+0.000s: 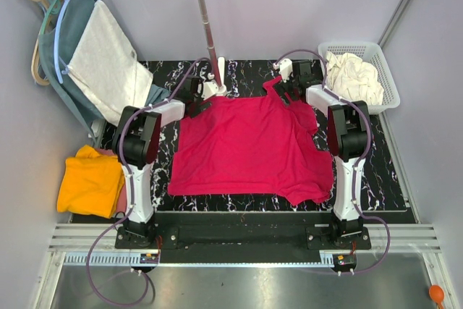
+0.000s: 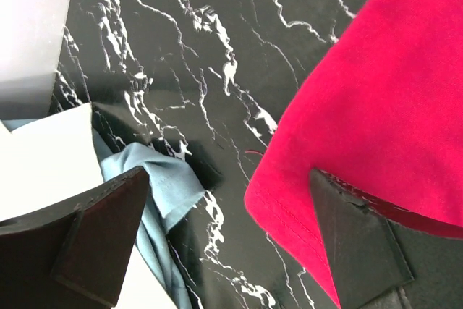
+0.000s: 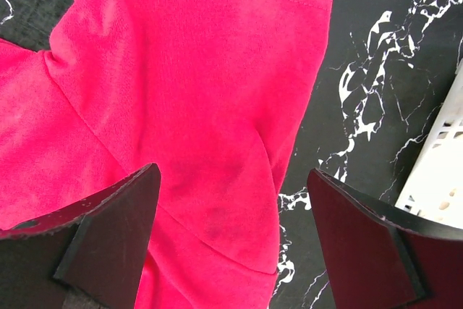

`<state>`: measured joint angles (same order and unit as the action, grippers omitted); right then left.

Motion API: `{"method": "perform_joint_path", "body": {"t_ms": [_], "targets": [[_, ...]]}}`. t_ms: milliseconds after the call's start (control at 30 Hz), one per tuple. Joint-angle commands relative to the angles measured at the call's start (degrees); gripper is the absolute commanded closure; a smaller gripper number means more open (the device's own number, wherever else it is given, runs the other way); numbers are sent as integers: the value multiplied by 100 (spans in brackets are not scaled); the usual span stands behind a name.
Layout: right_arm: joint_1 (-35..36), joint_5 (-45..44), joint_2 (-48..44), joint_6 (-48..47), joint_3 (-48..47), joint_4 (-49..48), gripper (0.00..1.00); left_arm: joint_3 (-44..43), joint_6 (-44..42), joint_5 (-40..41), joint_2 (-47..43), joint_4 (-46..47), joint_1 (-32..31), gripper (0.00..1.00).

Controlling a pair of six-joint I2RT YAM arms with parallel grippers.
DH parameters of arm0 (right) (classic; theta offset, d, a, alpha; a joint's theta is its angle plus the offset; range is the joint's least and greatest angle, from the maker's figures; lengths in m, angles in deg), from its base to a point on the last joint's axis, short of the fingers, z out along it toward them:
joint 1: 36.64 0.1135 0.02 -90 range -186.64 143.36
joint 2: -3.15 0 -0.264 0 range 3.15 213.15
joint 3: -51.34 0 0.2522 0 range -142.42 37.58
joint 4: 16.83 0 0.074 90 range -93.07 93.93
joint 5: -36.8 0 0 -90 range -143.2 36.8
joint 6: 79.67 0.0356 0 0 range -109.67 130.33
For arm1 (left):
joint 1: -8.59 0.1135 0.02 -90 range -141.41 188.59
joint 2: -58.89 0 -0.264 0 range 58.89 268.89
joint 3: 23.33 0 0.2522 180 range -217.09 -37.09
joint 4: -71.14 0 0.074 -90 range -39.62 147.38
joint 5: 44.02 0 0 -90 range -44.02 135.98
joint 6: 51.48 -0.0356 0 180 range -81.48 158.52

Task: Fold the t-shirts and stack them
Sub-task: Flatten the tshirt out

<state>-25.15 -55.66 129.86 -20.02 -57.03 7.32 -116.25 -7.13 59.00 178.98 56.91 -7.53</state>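
Note:
A red t-shirt [image 1: 249, 146] lies spread on the black marbled table [image 1: 383, 179], with a sleeve bunched at its far right. My left gripper [image 1: 199, 99] is open at the shirt's far left corner; in the left wrist view the red hem corner [image 2: 376, 106] lies beside its right finger, with bare table between the jaws. My right gripper [image 1: 289, 88] is open above the far right sleeve [image 3: 195, 106], which lies between its fingers. A folded orange shirt [image 1: 90, 179] lies on the table at the left.
A white basket [image 1: 387, 66] with a cream garment [image 1: 351, 77] stands at the back right. A rack pole [image 1: 206, 23] rises at the back middle. Grey and teal shirts [image 1: 108, 63] hang at the back left; teal cloth [image 2: 155, 186] lies by my left gripper.

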Motion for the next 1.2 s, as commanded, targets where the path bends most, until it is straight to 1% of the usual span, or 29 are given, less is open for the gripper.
{"method": "perform_joint_path", "body": {"t_ms": [0,233,500,667,767,1000,1167], "targets": [[-41,-114,99,-155,-207,-257,9,-197,-225,140,207,161,47,1],[-41,-211,265,-349,-155,-415,9,-100,-445,228,330,267,56,1],[-50,-527,679,-647,-409,-573,10,-39,-796,386,427,398,100,1],[-94,-694,811,-762,-629,-591,10,-240,-990,483,594,399,188,1],[-94,-747,767,-797,-629,-565,10,-381,-1060,526,673,416,214,1],[-94,-730,495,-727,-155,-582,10,-627,-1139,562,840,477,267,1],[-94,-800,459,-788,-119,-591,10,-698,-1139,588,876,495,267,1]]}}
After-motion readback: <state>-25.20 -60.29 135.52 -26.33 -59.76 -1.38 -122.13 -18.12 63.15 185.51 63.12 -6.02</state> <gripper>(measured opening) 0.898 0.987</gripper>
